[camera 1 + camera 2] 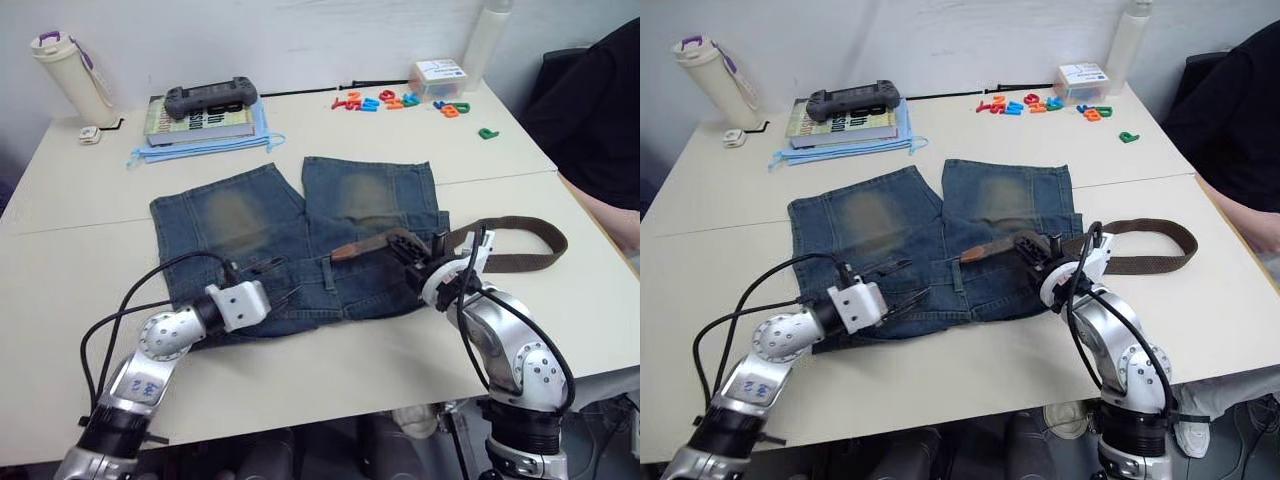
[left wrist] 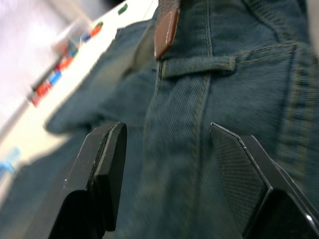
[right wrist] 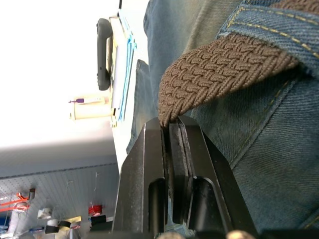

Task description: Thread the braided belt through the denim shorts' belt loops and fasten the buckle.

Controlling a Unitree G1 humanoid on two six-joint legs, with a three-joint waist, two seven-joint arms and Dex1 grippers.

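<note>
A white bottle [image 1: 72, 78] with a purple lid is standing at the far left of the table [image 1: 300, 380], and what it holds cannot be seen. Beside it, a small white object [image 1: 89, 136] is lying near a book [image 1: 200, 122] on blue face masks, with a dark handheld console [image 1: 211, 97] lying on top of the book; the cover's writing cannot be read.

The left gripper [image 1: 282, 283] is hovering over the waistband of the shorts [image 1: 300, 240], fingers [image 2: 107, 169] spread apart with nothing between them. In the left wrist view a belt loop [image 2: 199, 66] is lying across the denim ahead of the fingers, and the belt's tan end [image 2: 166, 33] is resting just beyond it.

The shorts are lying flat in the middle of the pale table, waistband toward the robot. The belt [image 1: 520, 250] is running from the tan end on the waistband out to the right, where it is curving in a loop on the bare table.

The right gripper [image 3: 169, 127] is pinching the braided strap at the right of the waistband, fingers closed on it, next to where the strap is passing under a loop.

At the far right, colourful plastic letters [image 1: 400, 102] are lying scattered beside a small clear box [image 1: 438, 78] with a white label, unreadable, and a white cylinder [image 1: 486, 42] is standing against the wall. A person in dark clothing [image 1: 590, 110] is sitting at the right edge.
</note>
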